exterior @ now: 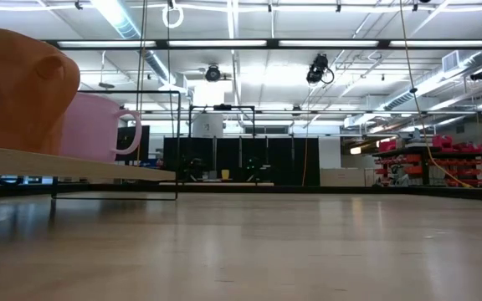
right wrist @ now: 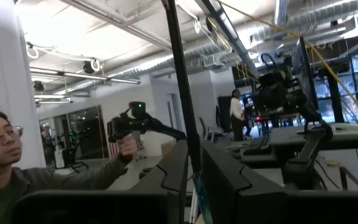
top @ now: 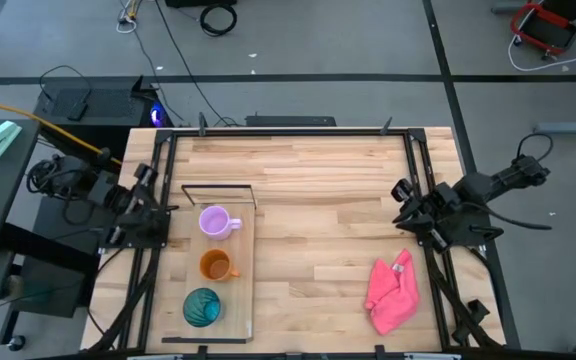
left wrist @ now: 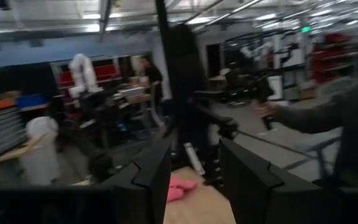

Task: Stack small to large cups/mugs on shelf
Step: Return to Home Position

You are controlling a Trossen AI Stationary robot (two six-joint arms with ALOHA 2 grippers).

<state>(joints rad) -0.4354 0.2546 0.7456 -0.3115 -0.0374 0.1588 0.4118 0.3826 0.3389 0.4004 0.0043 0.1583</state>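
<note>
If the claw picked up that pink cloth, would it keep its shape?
Probably not: the pink cloth lies crumpled in soft folds, so it would likely droop. Pushed, it would probably bunch up rather than slide whole.

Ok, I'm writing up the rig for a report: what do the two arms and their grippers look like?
The left arm and right arm are black, jointed and chunky, with black cables looping off them. The left gripper has two broad, angular dark fingers; the right gripper is equally dark. No markings show.
</note>
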